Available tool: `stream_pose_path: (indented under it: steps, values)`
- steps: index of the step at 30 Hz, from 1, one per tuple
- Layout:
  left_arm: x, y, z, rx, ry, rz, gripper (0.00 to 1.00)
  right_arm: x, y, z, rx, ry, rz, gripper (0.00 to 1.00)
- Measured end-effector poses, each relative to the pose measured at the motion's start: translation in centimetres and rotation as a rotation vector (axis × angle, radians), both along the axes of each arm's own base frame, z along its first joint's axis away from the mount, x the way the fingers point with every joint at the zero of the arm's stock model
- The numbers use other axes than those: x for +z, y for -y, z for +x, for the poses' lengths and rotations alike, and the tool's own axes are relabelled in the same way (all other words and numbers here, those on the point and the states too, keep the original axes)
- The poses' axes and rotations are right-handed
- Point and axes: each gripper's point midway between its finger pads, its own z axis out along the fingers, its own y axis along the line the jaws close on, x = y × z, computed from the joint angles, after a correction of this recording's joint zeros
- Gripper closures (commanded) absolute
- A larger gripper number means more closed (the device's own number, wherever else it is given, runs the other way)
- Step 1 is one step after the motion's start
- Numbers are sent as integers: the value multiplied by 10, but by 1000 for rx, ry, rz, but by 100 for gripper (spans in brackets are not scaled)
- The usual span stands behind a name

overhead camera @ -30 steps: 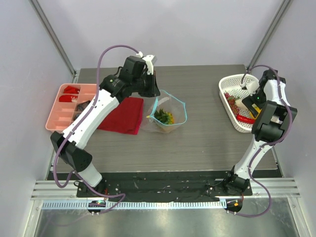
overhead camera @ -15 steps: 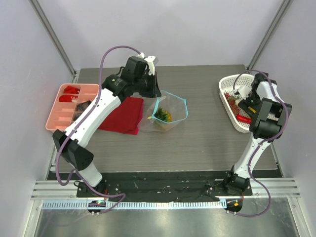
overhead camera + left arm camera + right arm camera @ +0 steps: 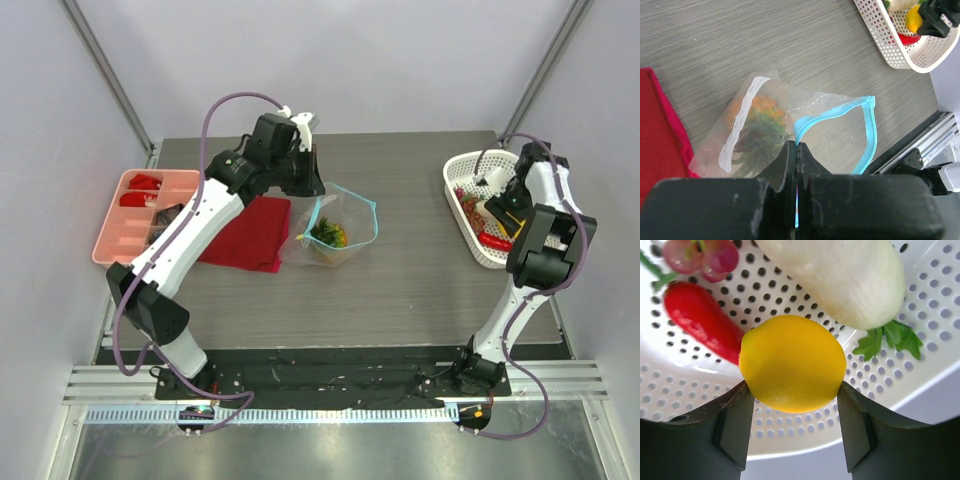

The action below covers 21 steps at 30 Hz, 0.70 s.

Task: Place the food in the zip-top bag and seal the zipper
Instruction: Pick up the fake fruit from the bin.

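The clear zip-top bag (image 3: 335, 238) lies mid-table with its mouth open and an orange-yellow pineapple (image 3: 760, 117) inside. My left gripper (image 3: 310, 188) is shut on the teal zipper (image 3: 867, 130) at the mouth's left edge, seen in the left wrist view (image 3: 798, 147). My right gripper (image 3: 792, 387) is in the white basket (image 3: 468, 165) and shut on the yellow lemon (image 3: 792, 360). A cream-white radish (image 3: 840, 275), a red chili (image 3: 700, 315) and small red bits (image 3: 705, 257) lie in the basket beside it.
A folded red cloth (image 3: 250, 232) lies left of the bag, partly under my left arm. A pink divided tray (image 3: 135, 215) stands at the far left. The basket stands at the table's right edge.
My right arm has shifted only slightly over the basket. My left gripper and the bag have barely moved.
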Motion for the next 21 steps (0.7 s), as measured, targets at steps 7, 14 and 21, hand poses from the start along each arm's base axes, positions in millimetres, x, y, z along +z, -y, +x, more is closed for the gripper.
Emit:
stream_pose_path:
  steps: [7, 14, 21]
  values:
    - [1, -5, 4, 20, -13, -14, 100, 57, -25, 8, -20, 120, 124, 67]
    - [-2, -3, 6, 29, -53, -52, 100, 153, -83, 32, -26, 361, 383, 67]
    - [-5, -6, 15, 50, -115, -110, 100, 250, -251, 15, 179, 505, 819, 68]
